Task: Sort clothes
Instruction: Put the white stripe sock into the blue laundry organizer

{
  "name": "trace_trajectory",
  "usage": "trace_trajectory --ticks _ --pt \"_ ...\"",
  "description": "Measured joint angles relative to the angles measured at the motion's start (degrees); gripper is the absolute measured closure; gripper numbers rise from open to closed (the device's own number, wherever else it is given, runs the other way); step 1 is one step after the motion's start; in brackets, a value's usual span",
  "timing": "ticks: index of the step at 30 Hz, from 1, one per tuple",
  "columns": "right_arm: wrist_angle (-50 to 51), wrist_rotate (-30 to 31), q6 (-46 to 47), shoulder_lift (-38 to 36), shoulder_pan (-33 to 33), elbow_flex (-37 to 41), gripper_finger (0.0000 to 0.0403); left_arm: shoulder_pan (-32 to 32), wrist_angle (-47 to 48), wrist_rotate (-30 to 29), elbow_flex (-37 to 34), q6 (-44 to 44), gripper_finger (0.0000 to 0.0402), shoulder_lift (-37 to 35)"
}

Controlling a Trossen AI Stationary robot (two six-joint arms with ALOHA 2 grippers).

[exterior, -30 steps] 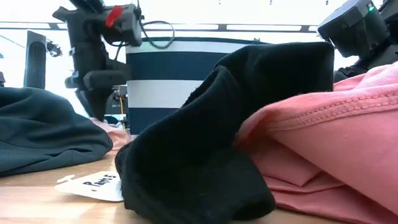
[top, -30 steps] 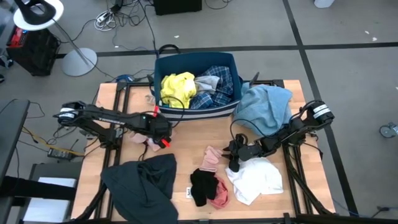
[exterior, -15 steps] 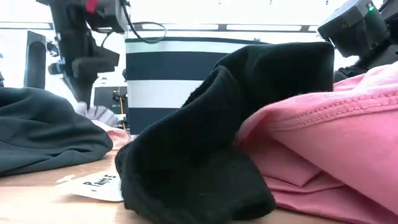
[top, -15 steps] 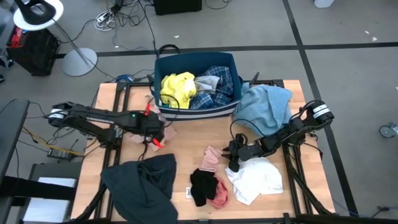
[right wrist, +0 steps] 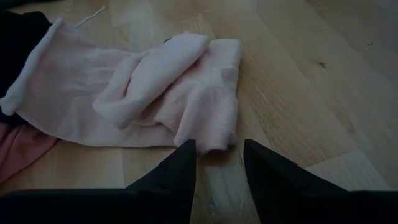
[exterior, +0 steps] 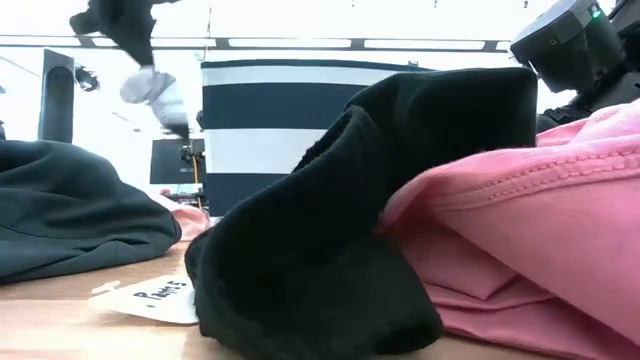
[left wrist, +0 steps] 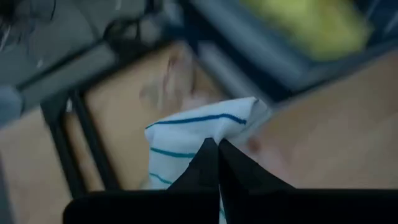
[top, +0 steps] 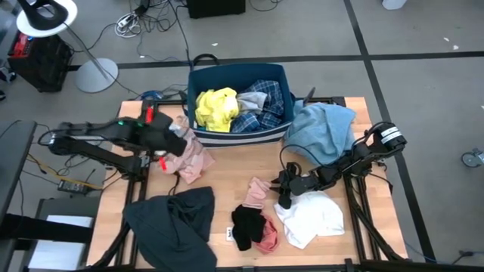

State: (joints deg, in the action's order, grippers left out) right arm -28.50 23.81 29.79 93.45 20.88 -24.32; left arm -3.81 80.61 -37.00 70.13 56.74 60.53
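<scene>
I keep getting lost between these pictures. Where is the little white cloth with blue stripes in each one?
High view: hard to tell apart at the left claw, above the pink garment.
Low view: striped cloth hangs upper left.
Left wrist view: centre, pinched.
Right wrist view: not there.
Shared landmark: navy bin.

Motion blur smears the bin (left wrist: 292, 56) beyond the left gripper (left wrist: 214, 146); its pinched white striped cloth (left wrist: 186, 146) runs out of frame.

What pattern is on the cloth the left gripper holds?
White cloth with thin blue stripes, clearest in the left wrist view.
</scene>
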Motion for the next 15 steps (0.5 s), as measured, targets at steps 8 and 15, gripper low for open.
trace_trajectory --ticks 8,15 --pt "-0.56 0.50 -0.49 0.00 -0.31 -0.02 0.0268 2.31 -13.34 -4.37 12.09 -18.86 0.0401 2.86" --pt "-1.31 0.57 -1.57 0.00 -0.92 -0.02 0.0269 7.46 -30.20 0.74 18.29 -37.13 0.0401 10.01"
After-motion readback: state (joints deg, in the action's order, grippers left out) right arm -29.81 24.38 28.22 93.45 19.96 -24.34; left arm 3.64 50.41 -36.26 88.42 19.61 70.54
